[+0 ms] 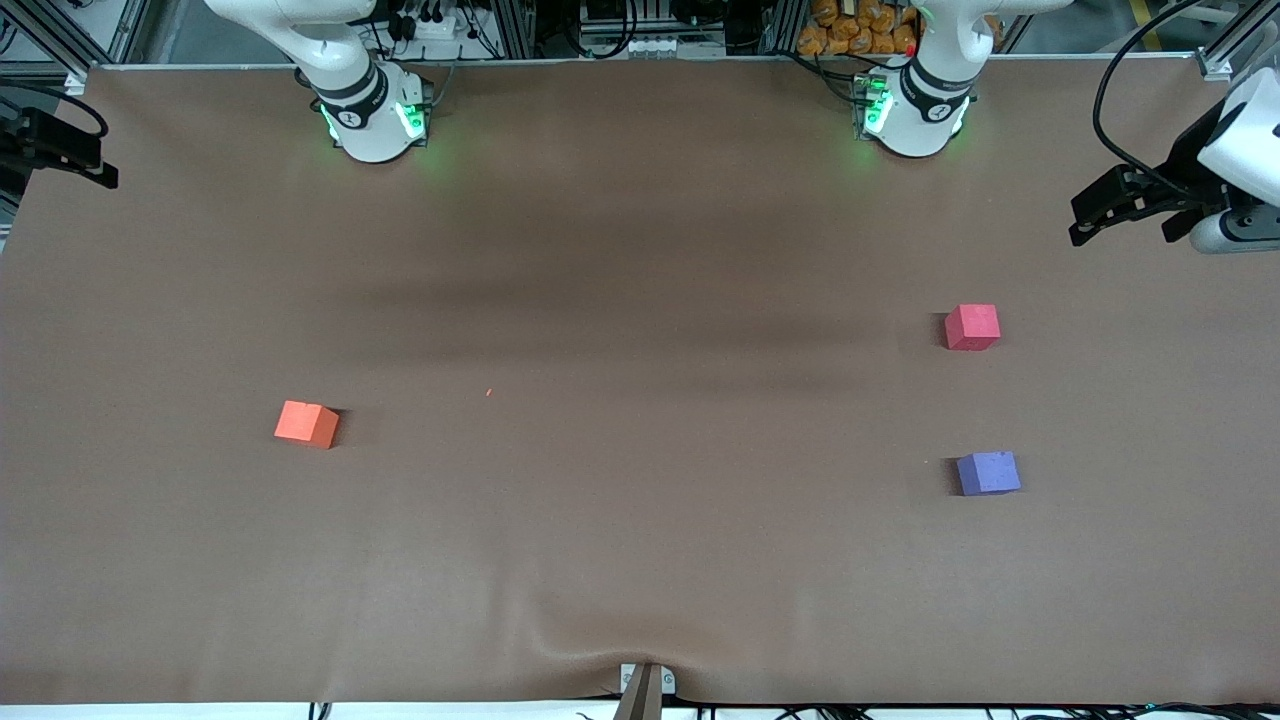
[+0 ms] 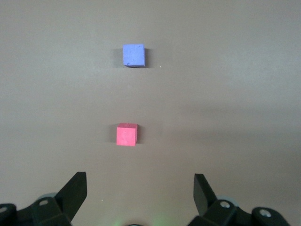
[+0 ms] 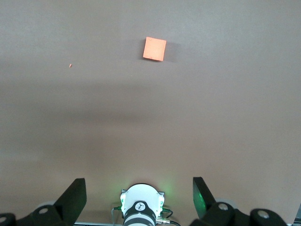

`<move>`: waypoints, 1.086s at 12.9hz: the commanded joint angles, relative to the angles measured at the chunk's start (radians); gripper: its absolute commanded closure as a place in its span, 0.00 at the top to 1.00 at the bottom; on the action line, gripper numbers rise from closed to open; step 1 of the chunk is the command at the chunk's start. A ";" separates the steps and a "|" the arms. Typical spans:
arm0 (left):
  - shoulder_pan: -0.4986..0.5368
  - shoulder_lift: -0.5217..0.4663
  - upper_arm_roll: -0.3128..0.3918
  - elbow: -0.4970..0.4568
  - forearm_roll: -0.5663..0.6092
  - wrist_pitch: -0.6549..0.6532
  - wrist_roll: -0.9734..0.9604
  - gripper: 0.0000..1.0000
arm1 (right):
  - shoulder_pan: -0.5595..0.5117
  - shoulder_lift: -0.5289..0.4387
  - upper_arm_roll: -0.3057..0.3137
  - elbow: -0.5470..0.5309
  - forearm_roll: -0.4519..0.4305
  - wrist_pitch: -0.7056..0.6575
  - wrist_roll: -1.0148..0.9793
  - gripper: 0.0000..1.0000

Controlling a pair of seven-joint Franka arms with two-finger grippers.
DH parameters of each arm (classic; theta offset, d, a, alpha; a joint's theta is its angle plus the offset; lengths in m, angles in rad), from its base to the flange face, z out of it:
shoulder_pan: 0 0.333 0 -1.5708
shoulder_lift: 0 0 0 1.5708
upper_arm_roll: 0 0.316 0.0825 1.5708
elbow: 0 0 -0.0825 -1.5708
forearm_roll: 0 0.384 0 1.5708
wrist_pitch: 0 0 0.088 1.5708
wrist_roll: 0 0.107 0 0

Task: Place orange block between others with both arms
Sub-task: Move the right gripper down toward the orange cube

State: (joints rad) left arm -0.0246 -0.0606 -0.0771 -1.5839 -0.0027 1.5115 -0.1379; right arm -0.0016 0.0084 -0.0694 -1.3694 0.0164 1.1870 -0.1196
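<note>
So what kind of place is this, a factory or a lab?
Probably a robotics lab: two white arms on green-lit bases, a brown-covered table bearing only foam cubes such as the orange block, and cabling along one table edge.

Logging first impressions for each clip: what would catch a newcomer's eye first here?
Three small cubes on the brown table: the orange block alone toward the right arm's end, the pinkish-red cube and the purple-blue cube toward the left arm's end, the purple-blue one nearer the front camera. The left gripper and right gripper hang open, holding nothing.

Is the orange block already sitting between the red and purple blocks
No, the orange block lies alone toward the right arm's end, apart from the red block and purple block.
</note>
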 commanded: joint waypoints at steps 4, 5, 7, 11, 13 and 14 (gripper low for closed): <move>0.008 0.001 -0.015 0.025 0.004 -0.039 0.000 1.00 | 0.006 -0.007 0.002 0.004 -0.015 -0.009 0.006 1.00; 0.008 0.014 -0.018 0.031 0.004 -0.039 0.003 1.00 | 0.006 -0.005 0.002 0.004 -0.015 -0.007 0.003 1.00; 0.006 0.021 -0.023 0.028 0.003 -0.039 0.014 1.00 | 0.006 0.013 0.002 0.003 -0.015 0.014 0.006 1.00; 0.005 0.024 -0.032 0.028 0.004 -0.040 0.014 1.00 | 0.006 0.105 0.002 -0.103 -0.010 0.227 0.005 1.00; 0.006 0.027 -0.035 0.035 0.004 -0.036 0.012 1.00 | 0.006 0.157 0.002 -0.175 -0.009 0.351 0.003 1.00; 0.005 0.027 -0.035 0.036 0.003 -0.031 0.011 1.00 | 0.008 0.192 0.002 -0.206 -0.007 0.415 0.003 1.00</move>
State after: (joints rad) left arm -0.0248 -0.0425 -0.1033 -1.5754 -0.0026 1.4921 -0.1373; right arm -0.0010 0.1636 -0.0681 -1.5244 0.0165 1.5242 -0.1197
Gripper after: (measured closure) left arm 0.000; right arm 0.000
